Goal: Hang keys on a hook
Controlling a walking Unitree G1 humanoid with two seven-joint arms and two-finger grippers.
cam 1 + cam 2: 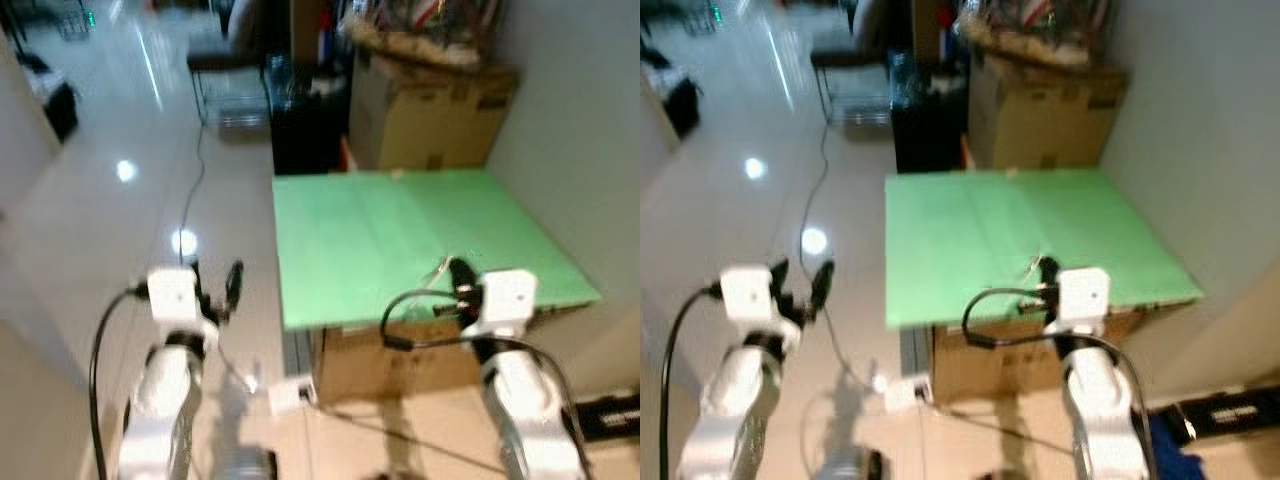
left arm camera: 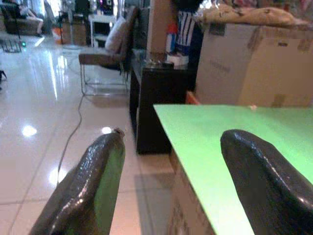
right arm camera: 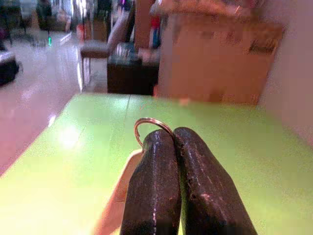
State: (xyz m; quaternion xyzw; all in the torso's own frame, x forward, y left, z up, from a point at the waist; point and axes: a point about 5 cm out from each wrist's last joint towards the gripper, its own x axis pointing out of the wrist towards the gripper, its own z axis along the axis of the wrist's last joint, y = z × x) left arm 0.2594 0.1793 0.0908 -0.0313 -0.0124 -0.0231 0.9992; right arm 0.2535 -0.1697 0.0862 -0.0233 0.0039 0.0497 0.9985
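Right end effector is closed on the keys, ring protruding past the fingertips, above the green worktop at its 5 o'clock edge. Left end effector is open over the floor. Box at 12 o'clock: printing unreadable.

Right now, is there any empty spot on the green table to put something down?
Yes. Nearly the whole green table is bare, from the cardboard box at the far edge to the near edge. The busy bit is the middle of the near edge, where the right gripper holds the keys. The left gripper is over the floor.
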